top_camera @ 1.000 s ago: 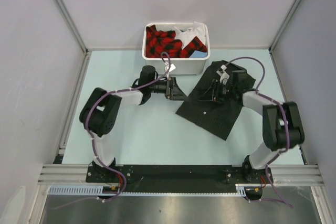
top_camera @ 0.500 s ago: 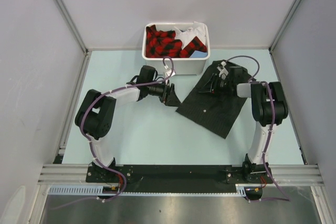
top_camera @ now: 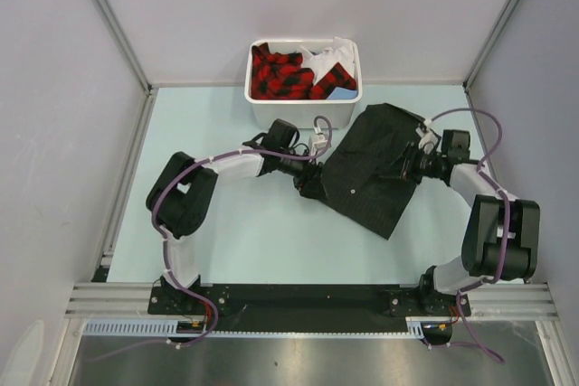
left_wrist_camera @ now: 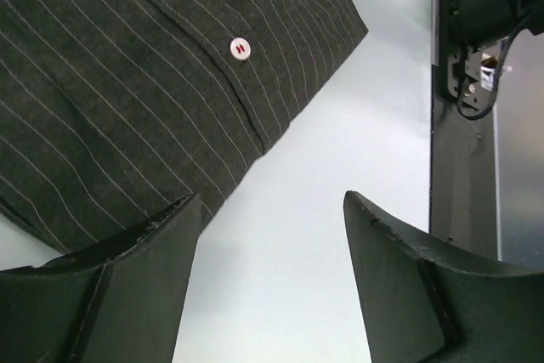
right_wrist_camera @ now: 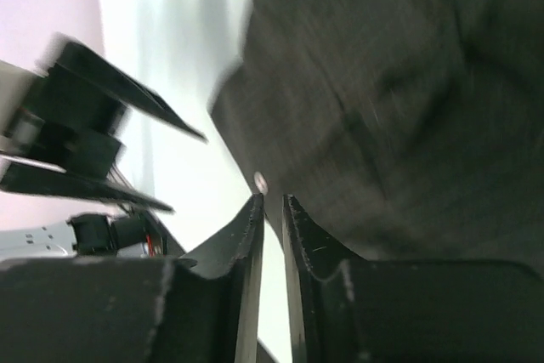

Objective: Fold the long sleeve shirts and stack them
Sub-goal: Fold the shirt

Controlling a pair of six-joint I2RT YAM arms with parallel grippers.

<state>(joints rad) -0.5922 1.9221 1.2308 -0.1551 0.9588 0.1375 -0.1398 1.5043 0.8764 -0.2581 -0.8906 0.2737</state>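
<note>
One long sleeve shirt (top_camera: 375, 164), charcoal with fine pale pinstripes, lies spread on the pale table right of centre. My left gripper (top_camera: 308, 184) sits low at its left edge. In the left wrist view the left gripper (left_wrist_camera: 270, 197) is open over bare table, and the shirt (left_wrist_camera: 127, 82), with a white button, lies just beyond its left finger. My right gripper (top_camera: 404, 166) rests over the shirt's right side. The right wrist view is blurred. There the right gripper (right_wrist_camera: 270, 200) shows only a narrow slit with nothing in it, above the shirt (right_wrist_camera: 408, 82).
A white bin (top_camera: 249, 79) stands at the back of the table with red-and-black plaid cloth (top_camera: 285, 74) and some white cloth inside. Grey walls close in both sides. The black base rail (left_wrist_camera: 463, 167) runs along the near edge.
The left gripper has come down at the shirt's left edge. The right gripper has moved from the shirt's middle to its right side and its jaws have narrowed. The shirt's upper part now lies spread.
</note>
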